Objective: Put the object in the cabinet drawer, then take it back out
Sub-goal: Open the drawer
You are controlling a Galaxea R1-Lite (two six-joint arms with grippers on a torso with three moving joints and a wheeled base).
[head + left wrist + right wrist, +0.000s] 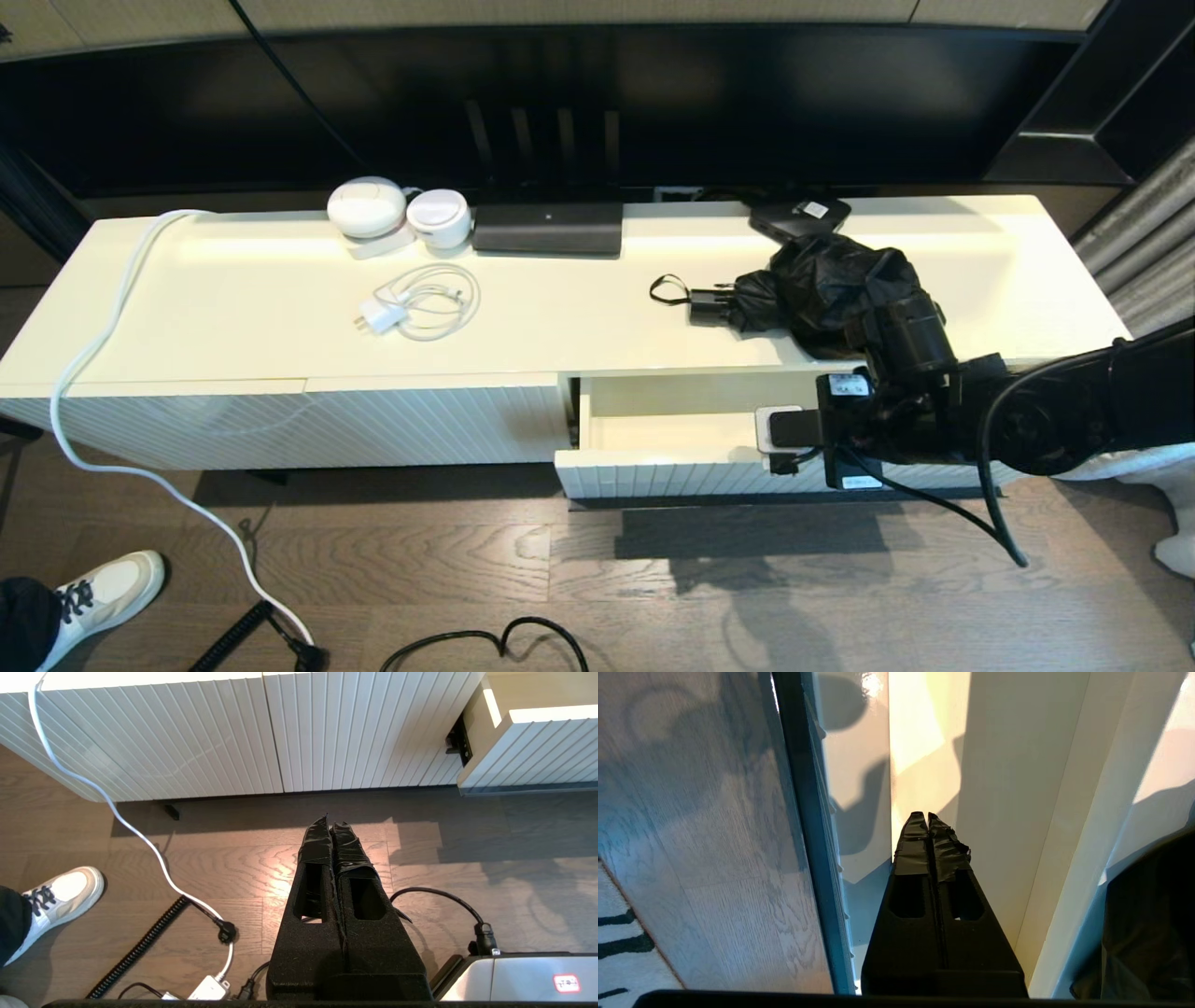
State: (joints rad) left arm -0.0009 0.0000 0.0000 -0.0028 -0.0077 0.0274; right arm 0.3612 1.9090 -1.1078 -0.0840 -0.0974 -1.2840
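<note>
The object, a black folding umbrella, lies on the cabinet top at the right, handle and wrist loop pointing left; nothing holds it. Its fabric shows at the edge of the right wrist view. Just below it the cabinet drawer stands pulled out, its cream inside bare and its fluted front towards the floor. My right gripper is shut and empty, pointing down into the drawer just behind its front edge. My left gripper is shut and empty, high over the wooden floor left of the drawer.
On the cabinet top sit a white charger with coiled cable, two round white devices, a long black device and a flat black box behind the umbrella. A white cord trails to the floor near a person's shoe.
</note>
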